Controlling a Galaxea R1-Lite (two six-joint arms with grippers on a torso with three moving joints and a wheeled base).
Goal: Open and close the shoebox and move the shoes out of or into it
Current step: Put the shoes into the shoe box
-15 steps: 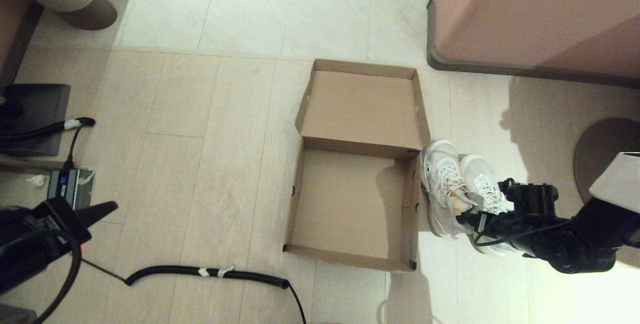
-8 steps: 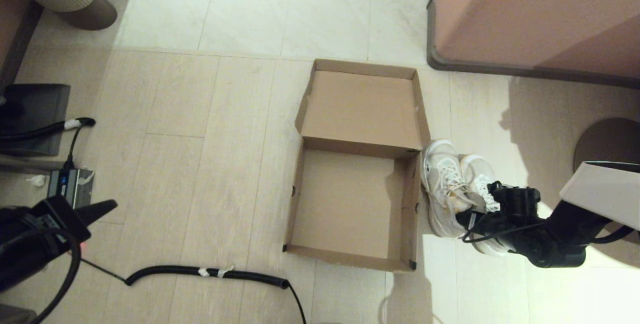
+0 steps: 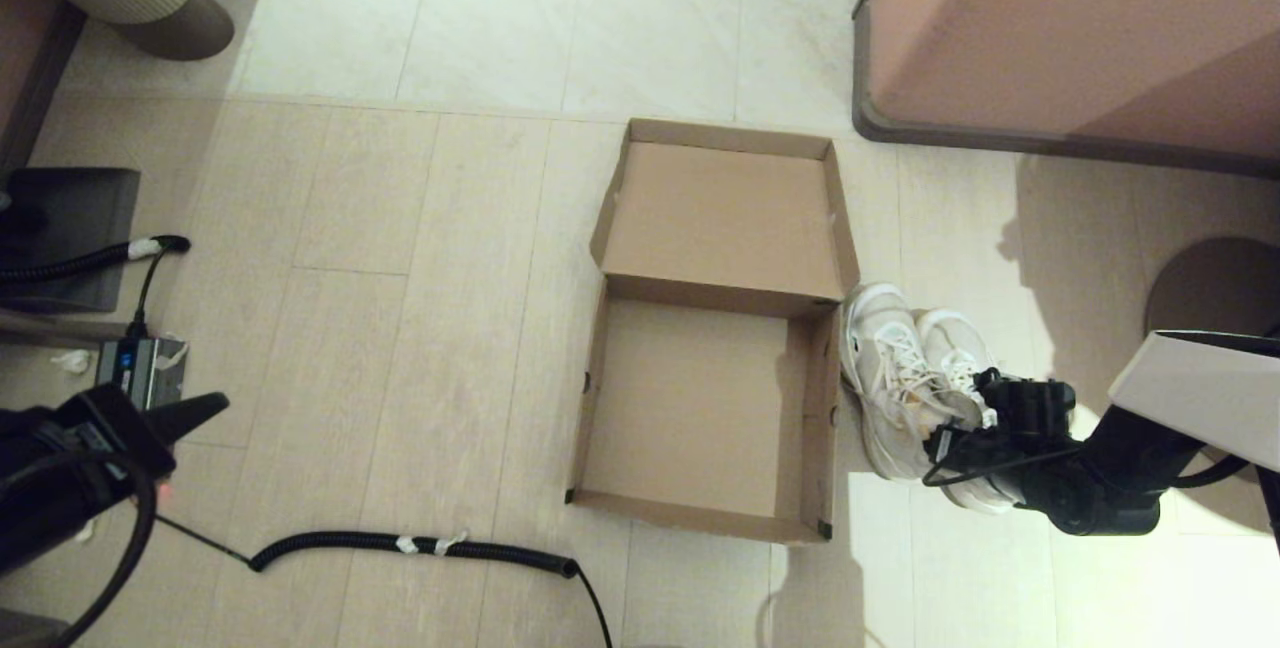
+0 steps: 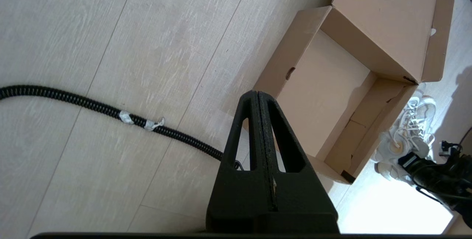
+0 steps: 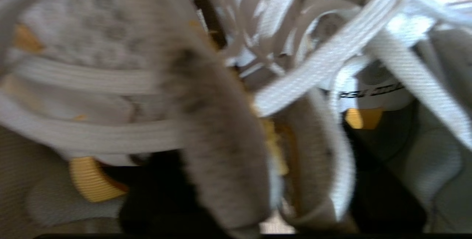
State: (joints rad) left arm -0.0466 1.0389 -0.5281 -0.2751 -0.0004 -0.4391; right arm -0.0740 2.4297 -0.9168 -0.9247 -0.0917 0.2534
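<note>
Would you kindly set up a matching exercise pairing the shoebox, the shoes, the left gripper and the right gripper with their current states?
Things:
1. shoebox
2. shoes
3. left gripper
4. right gripper

States:
A. shut on nothing, parked at the robot's left above the floor
B. open and empty on the floor
C. down at the shoes' collars
D. side by side on the floor right of the box

Pairs: 1-B, 2-D, 3-A, 4-C

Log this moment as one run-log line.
stage: grasping shoes | right gripper: on worn white lace-up sneakers | brown cardboard shoebox: open, empty | left gripper: shut, parked
</note>
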